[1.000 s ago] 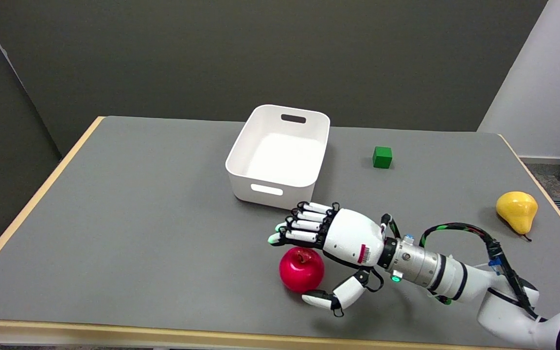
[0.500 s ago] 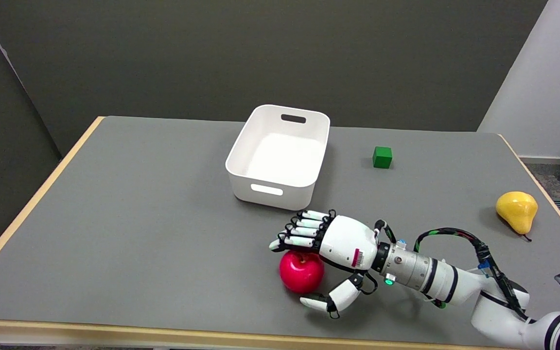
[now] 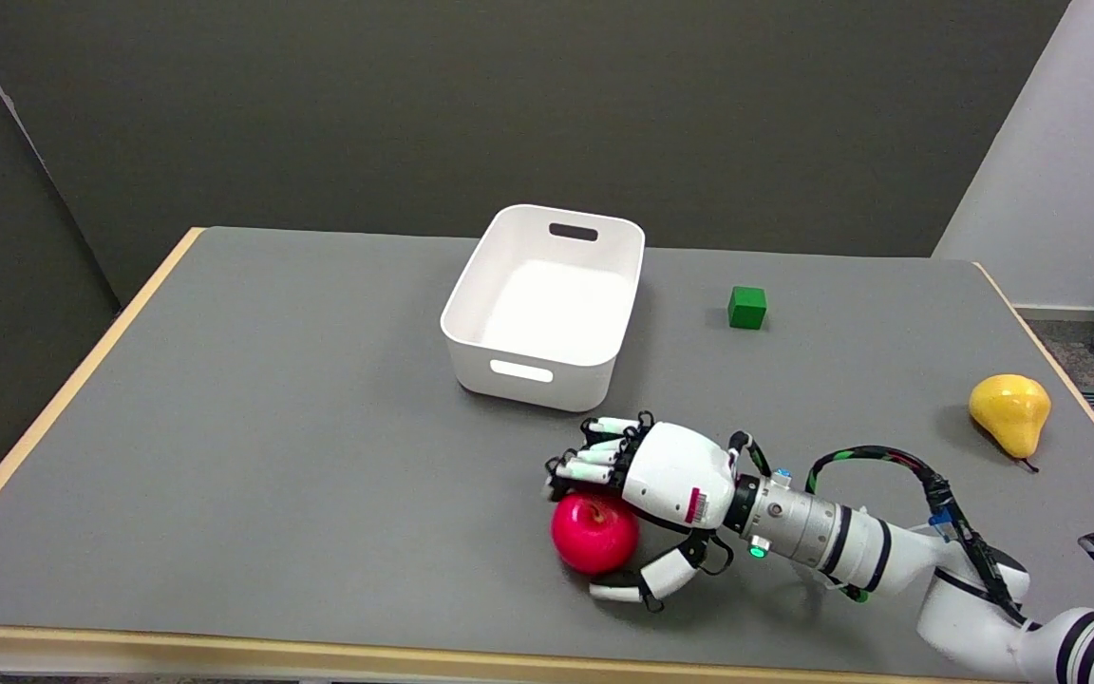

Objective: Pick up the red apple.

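Note:
The red apple (image 3: 593, 534) sits on the grey table near its front edge. My right hand (image 3: 661, 484) wraps it from the right. The fingers (image 3: 590, 458) curl over the apple's far top side and touch it. The thumb (image 3: 647, 581) lies against its near underside. The palm is still clear of the apple's right flank. The apple still rests on the tabletop.
A white bin (image 3: 547, 304) stands just beyond the hand, with nothing in it. A green cube (image 3: 746, 308) lies to the bin's right. Near the table's right edge lies a yellow pear (image 3: 1010, 410). The table's front edge (image 3: 319, 651) runs close below the apple.
My right hand has come down and closer to the apple. Its fingers have curled in from spread, and the thumb has drawn in. The apple has shifted slightly right toward the palm.

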`<action>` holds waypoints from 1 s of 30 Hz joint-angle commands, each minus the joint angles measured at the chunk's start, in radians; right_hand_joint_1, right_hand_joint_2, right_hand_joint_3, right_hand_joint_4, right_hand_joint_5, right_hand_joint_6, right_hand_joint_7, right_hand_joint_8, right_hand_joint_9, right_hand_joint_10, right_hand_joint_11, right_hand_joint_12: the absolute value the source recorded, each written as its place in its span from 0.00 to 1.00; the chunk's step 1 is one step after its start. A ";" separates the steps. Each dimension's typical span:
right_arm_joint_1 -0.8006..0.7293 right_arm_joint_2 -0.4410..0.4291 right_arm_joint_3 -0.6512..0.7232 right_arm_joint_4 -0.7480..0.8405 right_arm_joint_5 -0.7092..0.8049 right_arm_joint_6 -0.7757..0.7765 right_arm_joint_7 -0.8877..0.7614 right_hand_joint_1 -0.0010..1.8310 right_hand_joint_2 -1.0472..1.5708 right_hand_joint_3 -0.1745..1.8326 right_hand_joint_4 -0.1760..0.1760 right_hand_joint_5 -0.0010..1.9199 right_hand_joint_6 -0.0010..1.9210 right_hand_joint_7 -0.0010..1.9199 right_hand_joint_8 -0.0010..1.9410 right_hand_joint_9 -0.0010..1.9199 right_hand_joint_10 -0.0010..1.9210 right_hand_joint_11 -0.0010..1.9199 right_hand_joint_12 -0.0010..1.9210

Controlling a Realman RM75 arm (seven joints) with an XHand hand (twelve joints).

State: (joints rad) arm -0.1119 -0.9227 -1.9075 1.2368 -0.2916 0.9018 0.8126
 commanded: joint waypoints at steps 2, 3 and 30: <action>0.012 0.004 0.104 0.047 -0.041 0.024 -0.018 0.64 0.82 0.25 0.22 0.32 0.78 0.46 0.69 0.44 0.74 0.23 0.78; 0.012 0.008 0.125 0.061 -0.041 0.024 -0.018 0.65 0.81 0.27 0.21 0.32 0.77 0.46 0.69 0.44 0.74 0.24 0.79; 0.913 0.052 -0.175 -0.137 -0.091 -0.353 0.104 0.65 0.77 0.36 0.30 0.34 0.78 0.47 0.71 0.49 0.89 0.45 0.95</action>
